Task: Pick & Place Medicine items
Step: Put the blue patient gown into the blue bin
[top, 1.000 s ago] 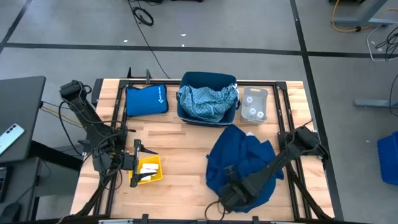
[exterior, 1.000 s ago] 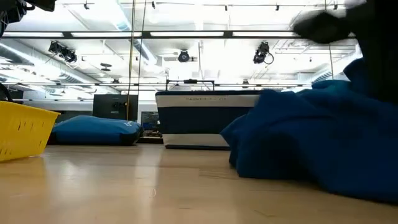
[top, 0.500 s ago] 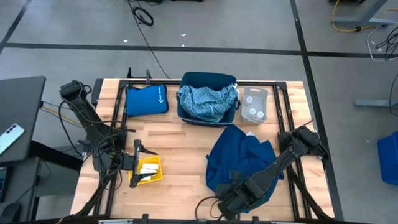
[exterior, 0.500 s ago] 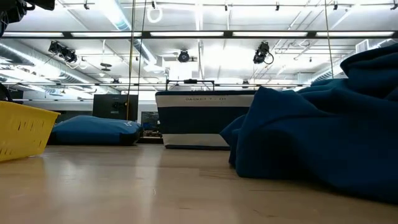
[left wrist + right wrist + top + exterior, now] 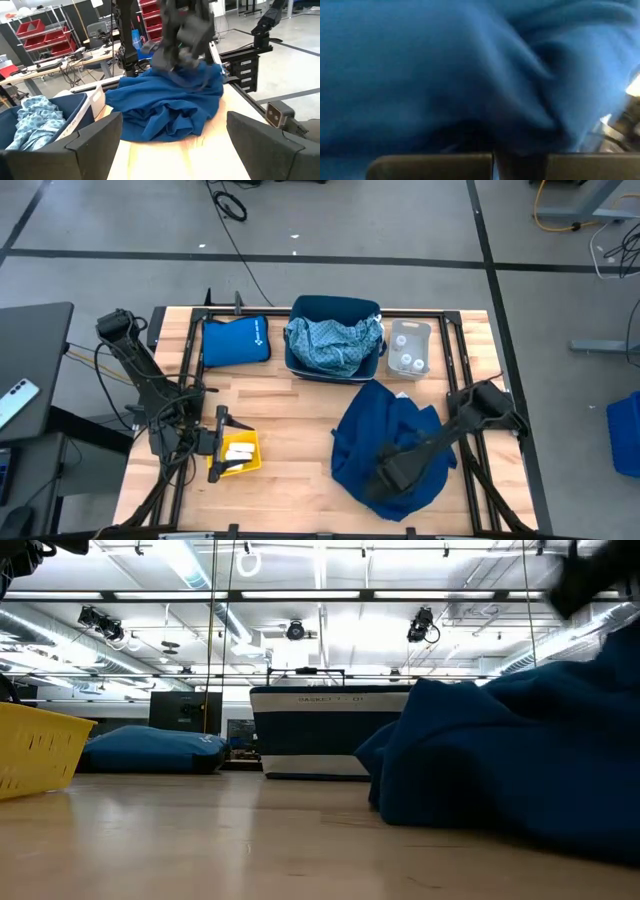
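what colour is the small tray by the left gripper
Yellow tray, clearest in the high view.

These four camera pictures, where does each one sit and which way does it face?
High view: above the table, looking straight down; both arms show, the left end effector by the yellow tray.
Low view: at tabletop height, looking level across the table; a dark blur at the top right, likely an arm.
Left wrist view: on the left arm, facing the dark blue cloth; two open fingers.
Right wrist view: pressed close to that cloth.
All four share the cloth.
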You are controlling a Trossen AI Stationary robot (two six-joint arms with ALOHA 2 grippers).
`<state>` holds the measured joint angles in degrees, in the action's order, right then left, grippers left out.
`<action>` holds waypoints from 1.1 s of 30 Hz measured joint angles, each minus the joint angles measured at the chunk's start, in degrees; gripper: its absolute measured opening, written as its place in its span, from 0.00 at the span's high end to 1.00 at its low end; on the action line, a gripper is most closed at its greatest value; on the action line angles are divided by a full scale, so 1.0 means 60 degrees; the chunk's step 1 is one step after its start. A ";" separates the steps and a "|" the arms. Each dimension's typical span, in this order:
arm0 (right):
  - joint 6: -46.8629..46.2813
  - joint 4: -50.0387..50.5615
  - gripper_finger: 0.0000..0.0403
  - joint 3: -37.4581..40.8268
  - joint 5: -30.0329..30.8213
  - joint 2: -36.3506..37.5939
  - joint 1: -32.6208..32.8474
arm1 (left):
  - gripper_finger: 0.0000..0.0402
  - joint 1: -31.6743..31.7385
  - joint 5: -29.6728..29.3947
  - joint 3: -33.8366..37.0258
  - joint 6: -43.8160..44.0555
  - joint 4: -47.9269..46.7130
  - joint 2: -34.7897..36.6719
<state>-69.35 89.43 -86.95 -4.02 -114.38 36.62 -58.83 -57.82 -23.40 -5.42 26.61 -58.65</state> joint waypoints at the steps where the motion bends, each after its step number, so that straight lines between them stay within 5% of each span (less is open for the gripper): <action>1: 0.0133 -0.0023 1.00 0.0441 -0.0096 -0.0009 -0.0088 | 0.10 0.0000 0.0058 -0.0001 0.0002 -0.0001 0.0000; 9: 0.3593 -0.1938 1.00 0.2815 0.1316 0.0016 -0.0759 | 0.10 0.0000 0.0179 -0.0004 0.0006 0.0000 0.0000; 21: 0.9443 -0.3649 1.00 0.2989 0.5687 0.0026 -0.0790 | 0.10 0.0007 0.0152 -0.0004 0.0082 0.0000 0.0000; 27: 0.9548 -0.4240 1.00 0.2731 0.7191 0.0133 -0.0663 | 0.10 0.0007 0.0148 -0.0004 0.0086 -0.0004 0.0000; 33: 0.8903 -0.4128 1.00 0.0919 0.8609 0.0443 -0.0273 | 0.10 0.0007 0.0152 -0.0004 0.0083 -0.0007 0.0000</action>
<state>-15.93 64.66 -81.44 47.63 -111.72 34.99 -58.78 -56.90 -23.42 -4.92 26.57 -58.65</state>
